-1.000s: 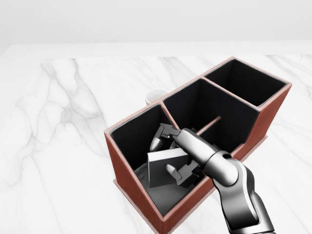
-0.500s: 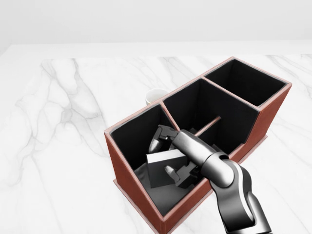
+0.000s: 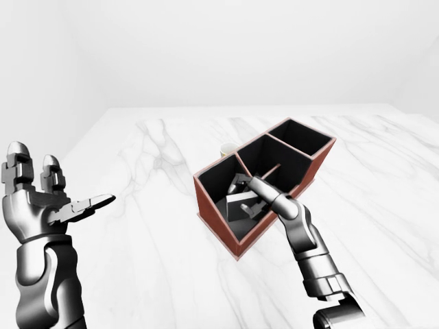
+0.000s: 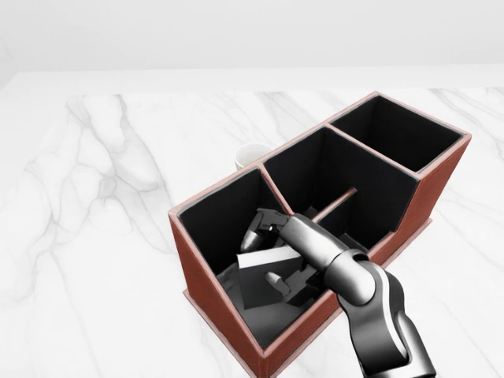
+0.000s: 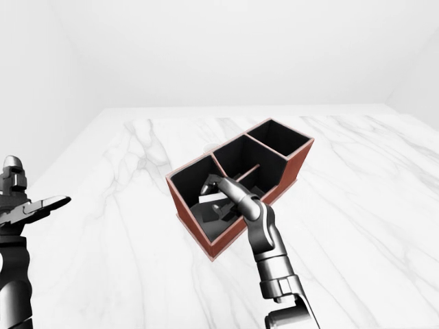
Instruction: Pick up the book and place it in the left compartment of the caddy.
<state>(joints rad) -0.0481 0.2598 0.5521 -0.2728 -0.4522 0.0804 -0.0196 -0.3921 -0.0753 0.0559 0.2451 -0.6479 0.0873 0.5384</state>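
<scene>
The red-brown caddy has four black-lined compartments and stands slantwise on the white marble table. The book, dark grey with a white page edge, sits tilted low inside the left compartment. My right gripper reaches down into that compartment and is shut on the book, thumb on its near cover and fingers behind it. The book's lower part shows inside the compartment. My left gripper is open, palm up, raised at the far left of the left-eye view, well away from the caddy.
A white cup stands just beyond the caddy's far wall. A thin brown-topped divider splits the middle section. The right compartment shows only its black lining. Marble table stretches to the left and right of the caddy.
My right hand has sunk a little deeper into the left compartment with the book, which now lies lower and slightly more tilted. The caddy and the camera have stayed still.
</scene>
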